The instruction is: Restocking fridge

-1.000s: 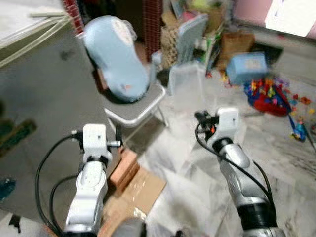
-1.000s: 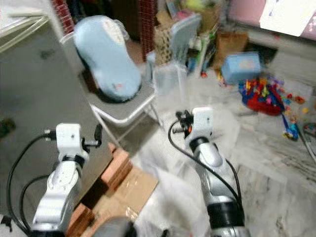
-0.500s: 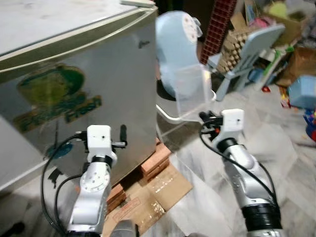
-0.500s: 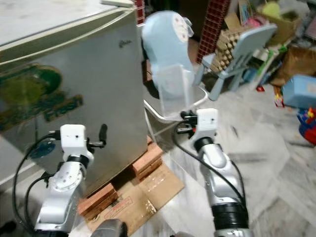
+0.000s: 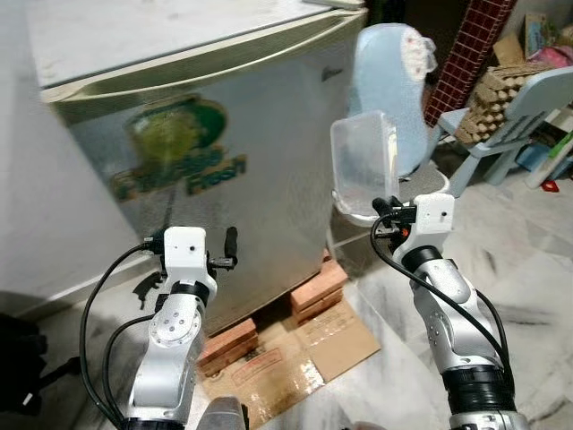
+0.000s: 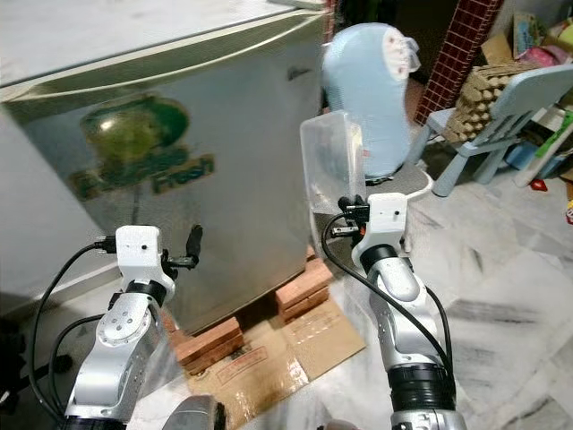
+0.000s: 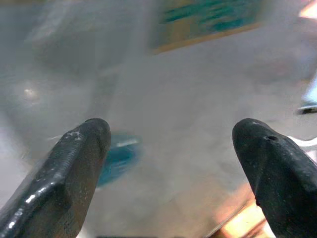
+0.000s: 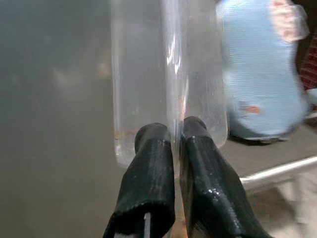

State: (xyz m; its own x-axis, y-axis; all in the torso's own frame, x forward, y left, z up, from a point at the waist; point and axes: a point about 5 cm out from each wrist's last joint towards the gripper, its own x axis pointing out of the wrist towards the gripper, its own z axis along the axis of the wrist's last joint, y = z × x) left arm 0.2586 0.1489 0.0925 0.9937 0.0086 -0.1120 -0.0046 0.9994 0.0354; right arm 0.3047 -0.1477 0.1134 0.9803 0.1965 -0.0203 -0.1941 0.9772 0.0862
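A small silver fridge (image 5: 206, 170) with a green sticker on its shut door stands on bricks straight ahead. My right gripper (image 8: 176, 144) is shut on the rim of a clear plastic container (image 5: 364, 175), held upright in front of the fridge's right corner. The container (image 8: 163, 74) looks empty apart from a small reddish bit at its bottom. My left gripper (image 7: 171, 148) is open, fingers (image 7: 81, 148) wide apart, close to the fridge door, holding nothing.
Red bricks (image 5: 313, 287) and flattened cardboard (image 5: 286, 354) lie under and before the fridge. A light-blue cushion (image 5: 394, 90) rests on a chair right of the fridge. A pale blue child's chair (image 5: 519, 116) and egg trays (image 5: 488, 98) stand at far right. Marble floor stretches to the right.
The camera has swung left, so the fridge front now faces me. The right gripper still holds the container, now in front of the fridge's right corner.
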